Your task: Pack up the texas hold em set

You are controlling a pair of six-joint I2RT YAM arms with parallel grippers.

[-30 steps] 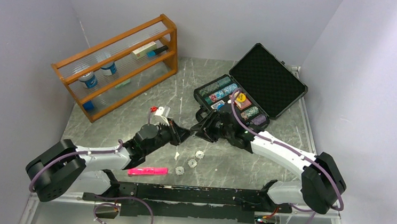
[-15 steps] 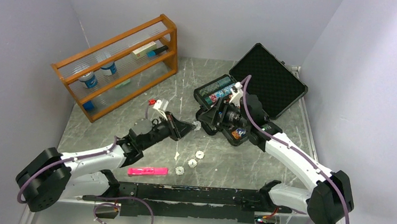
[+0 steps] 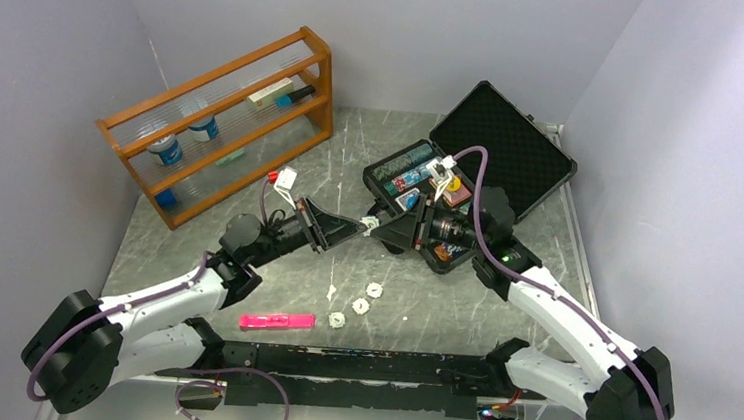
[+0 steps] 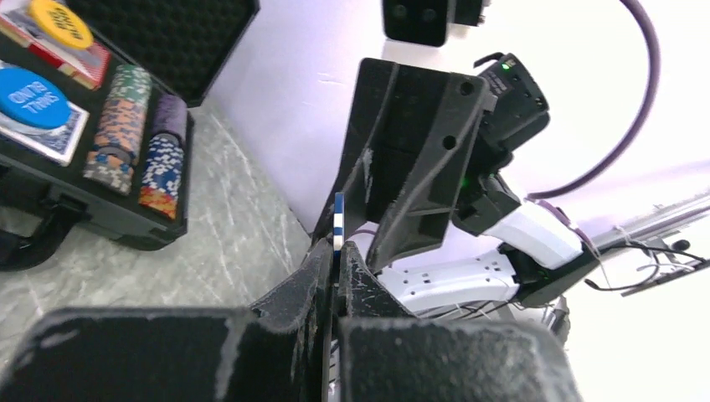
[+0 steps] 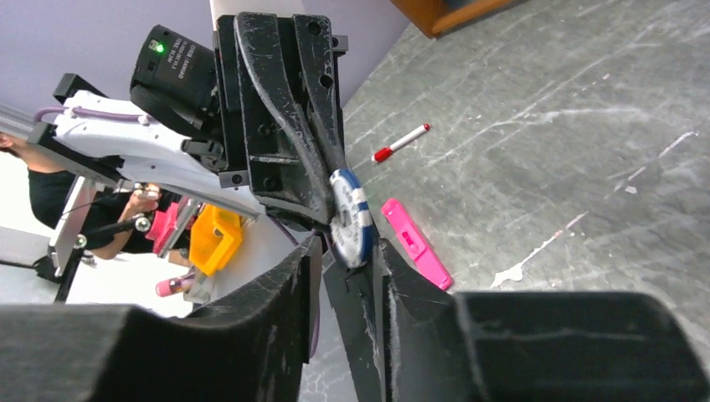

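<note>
The black foam-lined case [image 3: 513, 151] lies open at the back right, with chip stacks [image 3: 406, 168], card decks, a yellow button [image 4: 59, 21] and a blue button [image 4: 33, 96] in its tray. My left gripper [image 3: 363, 227] is shut on a blue-and-white poker chip [image 4: 338, 222], held edge-on above the table beside the case. My right gripper [image 3: 381, 227] faces it tip to tip. Its jaws stand open around the same chip [image 5: 352, 226], which lies close to one finger. Three small white discs [image 3: 360, 306] lie on the table.
A pink marker [image 3: 277, 319] lies near the front edge and also shows in the right wrist view [image 5: 414, 243]. A red-tipped pen [image 5: 400, 142] lies on the table. A wooden rack [image 3: 225, 118] with small containers stands at the back left. Walls close in on both sides.
My left gripper has risen with the chip. My right arm has drawn back and turned, so its jaws now face the left gripper around the chip.
</note>
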